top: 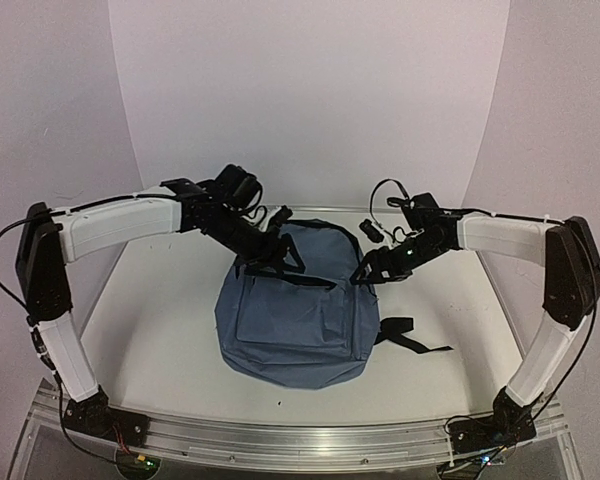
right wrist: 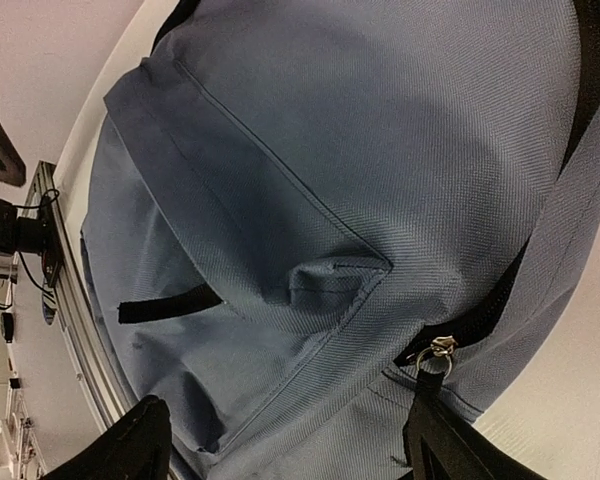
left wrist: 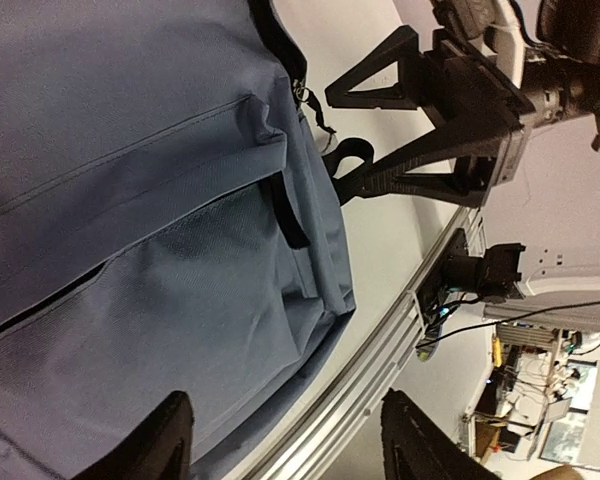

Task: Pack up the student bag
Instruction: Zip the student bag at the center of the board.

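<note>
Right now the student bag [top: 310, 365] lies flat in the middle of the white table [top: 160, 330]. Its front pocket [top: 280, 318] faces up, its rounded bottom points toward the arm bases, and a loose black strap [top: 408, 338] trails off its right side.

Your left gripper [top: 268, 245] hangs over the bag's upper middle, near the top of the front pocket. Its fingers [left wrist: 170, 440] are spread wide with nothing pinched between them. In the left wrist view the blue-grey fabric runs beneath and ahead of them.

Your right gripper [top: 368, 268] sits at the far-right corner, low and just beside the bag's edge, with its jaws also apart and holding nothing. From the right wrist camera the bag fills almost the whole view. The metal zipper pull [right wrist: 436, 349] on the dark curved zipper lies just beside one finger, not between the two.

From the left wrist camera, a black webbing loop [left wrist: 348, 158] on the bag's edge meets the tip of one right finger. You cannot tell whether they actually touch.
</note>
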Available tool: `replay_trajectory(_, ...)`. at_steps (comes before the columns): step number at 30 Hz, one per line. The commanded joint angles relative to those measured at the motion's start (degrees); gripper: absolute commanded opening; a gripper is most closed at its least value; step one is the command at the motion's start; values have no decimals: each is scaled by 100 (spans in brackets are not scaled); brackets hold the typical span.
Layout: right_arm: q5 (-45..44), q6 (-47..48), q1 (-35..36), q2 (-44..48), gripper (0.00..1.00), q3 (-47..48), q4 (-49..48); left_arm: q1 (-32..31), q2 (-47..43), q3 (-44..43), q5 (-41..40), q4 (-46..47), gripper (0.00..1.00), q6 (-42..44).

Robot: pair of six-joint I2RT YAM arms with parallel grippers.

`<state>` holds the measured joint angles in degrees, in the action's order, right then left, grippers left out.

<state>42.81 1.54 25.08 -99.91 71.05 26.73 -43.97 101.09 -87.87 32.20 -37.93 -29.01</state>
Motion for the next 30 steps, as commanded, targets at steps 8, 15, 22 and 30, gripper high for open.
replay_trajectory(8, -143, -750, 20, -722, 76, 186, -395, -235, 1352, -1325, 404, 17, 45, 146)
replay_trajectory(15, 147, -1036, 24, -916, 72, 275, -650, -385, 1813, -1698, 480, -84, 41, 178)
replay_trajectory(22, 276, -1161, 31, -1023, 66, 309, -704, -414, 2041, -1830, 460, -92, 36, 159)
replay_trajectory(30, 362, -1239, 67, -987, 61, 264, -783, -417, 2439, -2337, 395, -207, 32, 219)
